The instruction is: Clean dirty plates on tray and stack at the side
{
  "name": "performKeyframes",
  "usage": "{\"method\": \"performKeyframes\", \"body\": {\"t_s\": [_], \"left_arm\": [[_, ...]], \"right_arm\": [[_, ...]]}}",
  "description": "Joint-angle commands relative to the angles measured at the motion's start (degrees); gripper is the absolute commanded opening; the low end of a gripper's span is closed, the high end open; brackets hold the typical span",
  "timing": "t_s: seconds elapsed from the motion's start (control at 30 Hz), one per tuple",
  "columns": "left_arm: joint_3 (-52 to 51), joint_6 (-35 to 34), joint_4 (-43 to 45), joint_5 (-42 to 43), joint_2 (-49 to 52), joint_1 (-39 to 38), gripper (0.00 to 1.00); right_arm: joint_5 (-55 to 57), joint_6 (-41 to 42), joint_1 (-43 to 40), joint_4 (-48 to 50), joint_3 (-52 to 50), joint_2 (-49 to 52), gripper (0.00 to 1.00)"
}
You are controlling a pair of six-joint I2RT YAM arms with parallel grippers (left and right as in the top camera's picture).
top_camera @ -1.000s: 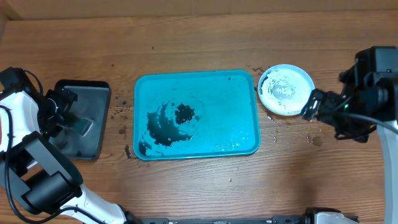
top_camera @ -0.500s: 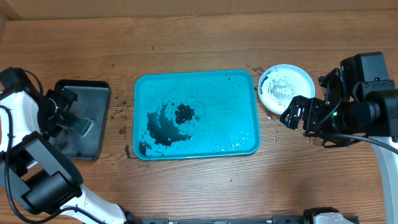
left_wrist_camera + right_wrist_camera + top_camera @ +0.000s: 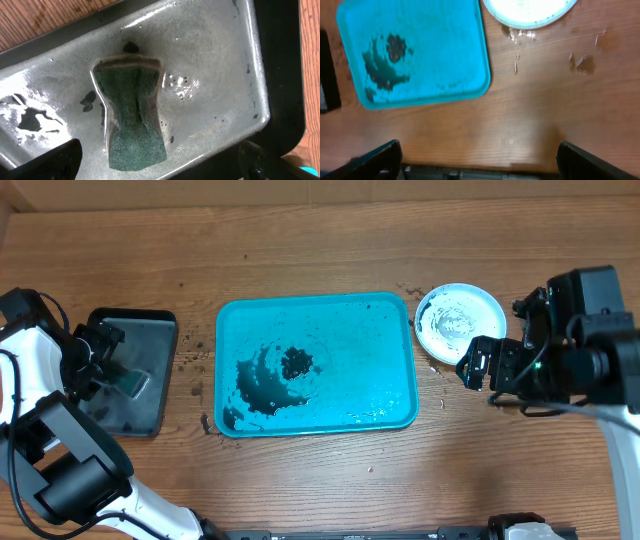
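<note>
Centrally, the glossy turquoise tray, rectangular with rounded corners and a raised rim, lies on the wood-grain surface, wet and streaked with black smears. Just beyond its right edge, not touching it, rests a round shallow plate, pale and grey-smudged. The right gripper hovers near the plate, fingers spread, empty. The left gripper, likewise spread, hangs over a waisted green scouring sponge in the wet black tray.

No readable text, label, brand, number or sign anywhere: none on tray, plates, black tray, sponge or tabletop.
</note>
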Motion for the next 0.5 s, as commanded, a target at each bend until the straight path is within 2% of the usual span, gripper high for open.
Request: {"method": "performKeyframes", "body": {"t_s": [0.0,0.3,0.47], "left_arm": [[-0.7,-0.5,0.1,0.6,0.4,0.0,1.0],[-0.7,-0.5,0.1,0.6,0.4,0.0,1.0],[-0.7,-0.5,0.1,0.6,0.4,0.0,1.0]], "right_arm": [[1.2,-0.4,0.2,5.0,-6.7,-10.0,1.0],[1.1,-0.4,0.2,29.9,-33.9,-40.6,1.0],[1.3,-0.4,0.2,41.9,-47.2,-53.6,1.0]]}}
